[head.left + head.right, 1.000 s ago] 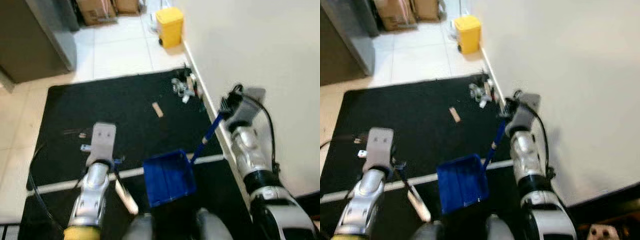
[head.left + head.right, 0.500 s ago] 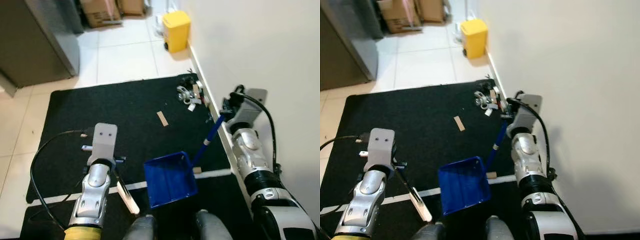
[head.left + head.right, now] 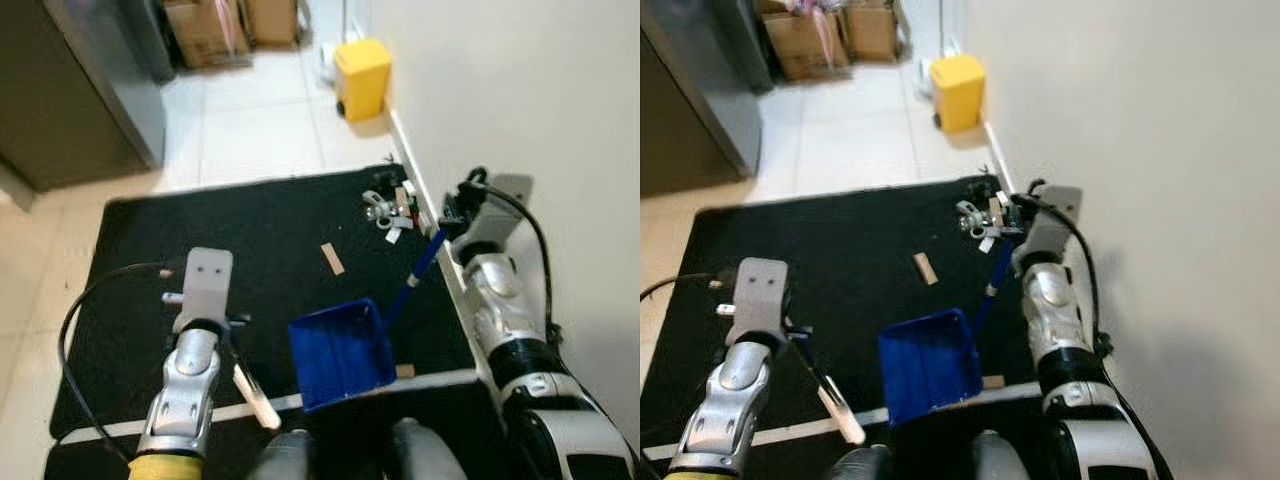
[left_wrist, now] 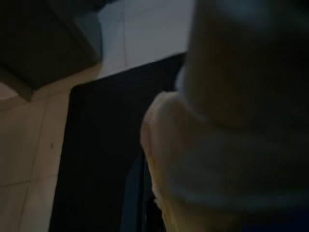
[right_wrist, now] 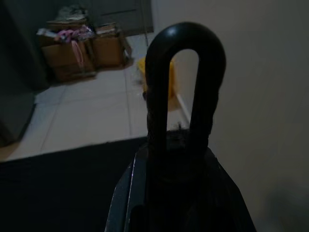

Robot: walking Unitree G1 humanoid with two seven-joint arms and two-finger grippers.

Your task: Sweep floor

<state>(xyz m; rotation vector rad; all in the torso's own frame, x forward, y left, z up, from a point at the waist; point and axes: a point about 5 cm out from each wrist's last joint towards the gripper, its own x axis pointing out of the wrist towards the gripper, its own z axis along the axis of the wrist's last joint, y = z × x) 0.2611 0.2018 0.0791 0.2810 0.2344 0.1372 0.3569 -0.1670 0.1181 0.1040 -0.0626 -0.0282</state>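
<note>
Black mat (image 3: 200, 250) by the wall holds unswept litter (image 3: 388, 210) and a wood scrap (image 3: 331, 258). Your right gripper (image 3: 452, 212) pinches the blue dustpan (image 3: 340, 352) handle; the left gripper's (image 3: 228, 335) grip I cannot tell. You have most sweeping left.

blue dustpan (image 3: 340, 353) nearer debris pile (image 3: 388, 208), camera advanced

yellow bin (image 3: 362, 66) — by wall | cardboard boxes (image 3: 232, 20) — behind | grey cabinet (image 3: 70, 90)
</note>
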